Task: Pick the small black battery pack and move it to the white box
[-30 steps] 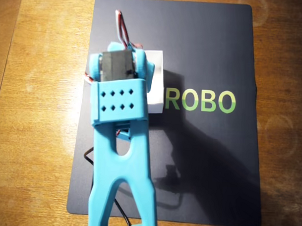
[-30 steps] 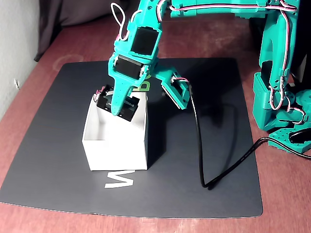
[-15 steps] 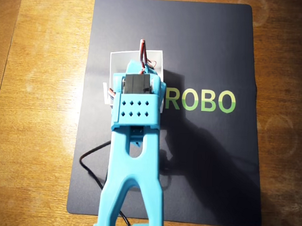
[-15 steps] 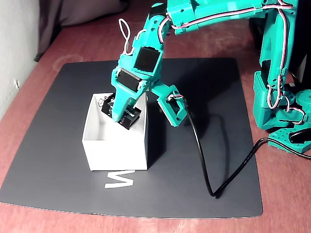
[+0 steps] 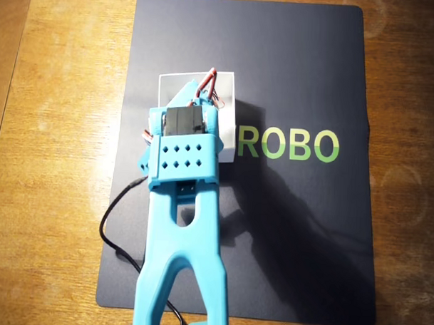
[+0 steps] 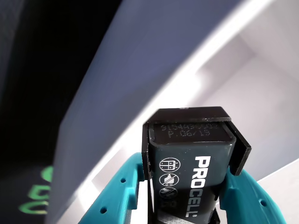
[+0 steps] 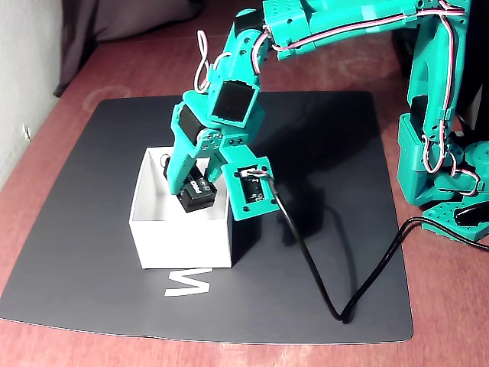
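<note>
Gripper (image 7: pixel 191 191) is clamped on the small black battery pack (image 7: pixel 197 193), teal fingers (image 6: pixel 114 198) pressing both its sides in the wrist view. In the fixed view the pack hangs inside the white box (image 7: pixel 179 233), below the rim line and toward the box's right wall; whether it touches floor or wall cannot be told. The wrist view shows the pack (image 6: pixel 191 158) with a white wall (image 6: pixel 140 93) close on the left and open white floor beyond its tip.

Overhead view: the arm (image 5: pixel 183 204) covers most of the box (image 5: pixel 226 113); only its top and right edges show. The box sits on the dark mat (image 7: pixel 99 153), with free mat on all sides. A black cable (image 7: pixel 336 298) loops over the mat to the box's right, well apart from it.
</note>
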Available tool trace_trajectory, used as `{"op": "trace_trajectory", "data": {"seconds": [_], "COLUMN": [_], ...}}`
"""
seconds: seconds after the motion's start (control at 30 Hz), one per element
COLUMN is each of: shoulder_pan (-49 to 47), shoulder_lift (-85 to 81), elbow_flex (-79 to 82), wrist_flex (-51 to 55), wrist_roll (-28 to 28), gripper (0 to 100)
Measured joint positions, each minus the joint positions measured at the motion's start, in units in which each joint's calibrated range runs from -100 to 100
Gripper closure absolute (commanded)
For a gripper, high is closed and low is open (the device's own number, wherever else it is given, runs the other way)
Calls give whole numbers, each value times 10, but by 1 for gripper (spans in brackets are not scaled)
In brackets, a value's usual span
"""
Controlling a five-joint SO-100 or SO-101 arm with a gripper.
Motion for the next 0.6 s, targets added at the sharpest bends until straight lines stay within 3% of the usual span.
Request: {"op": "trace_trajectory", "data": {"seconds": [0.27,0.6], "shoulder_pan": [0,0], "shoulder_lift": [0,0], "elbow_flex": [0,0], "wrist_flex": [0,0], "wrist_roll": [-102,-136], "gripper": [99,99]}}
